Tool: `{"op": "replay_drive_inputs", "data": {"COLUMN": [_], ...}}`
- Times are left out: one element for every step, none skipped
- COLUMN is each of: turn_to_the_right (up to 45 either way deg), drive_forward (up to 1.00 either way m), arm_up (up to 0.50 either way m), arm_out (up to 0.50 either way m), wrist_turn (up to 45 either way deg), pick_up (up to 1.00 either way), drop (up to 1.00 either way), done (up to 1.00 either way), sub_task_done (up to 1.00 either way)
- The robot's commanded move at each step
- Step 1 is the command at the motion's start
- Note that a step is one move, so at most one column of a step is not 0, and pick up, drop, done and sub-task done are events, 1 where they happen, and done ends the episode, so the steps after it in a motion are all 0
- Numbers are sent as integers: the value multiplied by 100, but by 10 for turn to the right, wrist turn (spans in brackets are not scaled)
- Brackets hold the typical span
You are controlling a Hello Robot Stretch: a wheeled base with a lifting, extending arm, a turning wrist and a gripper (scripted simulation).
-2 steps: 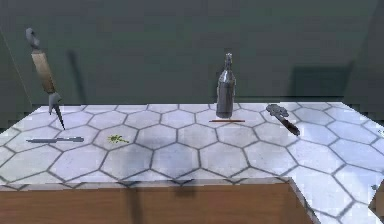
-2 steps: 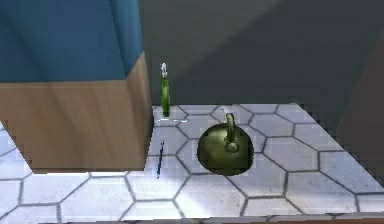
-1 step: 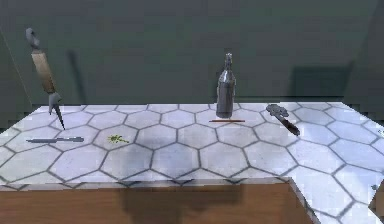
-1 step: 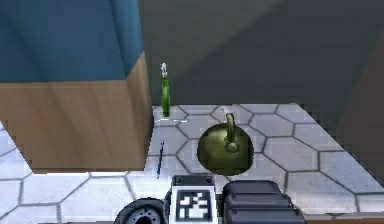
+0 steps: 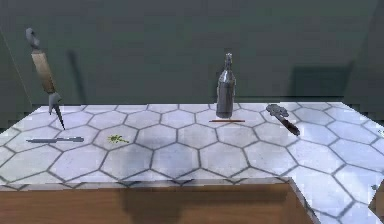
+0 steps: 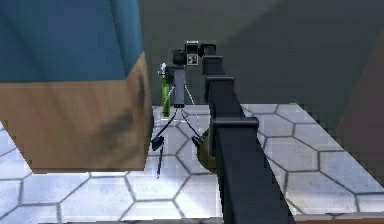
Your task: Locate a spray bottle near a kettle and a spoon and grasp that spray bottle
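The arm is a dark square bar that rises from the bottom edge of the arm side view and reaches out over a counter of pale six-sided tiles. At its far end stand two small white squares with black marks, which are too small to read. Left of them is the dark body of the claw, and its two thin fingers point down toward the tiles, spread like the legs of a tripod.

Just left of the claw's body stands a slim green bottle with a pale top. It is upright and close against a big box, which is blue above and wood-coloured below. The bottle is too small to say surely that it is the spray bottle, and I see no label on it that can be read. A small olive thing lies on the tiles just right of the fingertips, next to the arm. Though these things are at the claw on the counter, the claw holds nothing.

In the forward view the same kind of tiled counter carries a dark grey bottle, upright near the back. Just in front of it lies a thin stick, and to the right of that a dark tool. At the left a wooden-handled tool stands upright, with a flat grey utensil lying near it.
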Motion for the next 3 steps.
{"op": "replay_drive_inputs", "data": {"turn_to_the_right": [0, 0, 0], "drive_forward": [0, 0, 0], "arm_up": [0, 0, 0], "arm_out": [0, 0, 0], "wrist_turn": [450, 450, 450], "pick_up": [0, 0, 0], "drop": [0, 0, 0], "done": [0, 0, 0], "sub_task_done": [0, 0, 0]}}
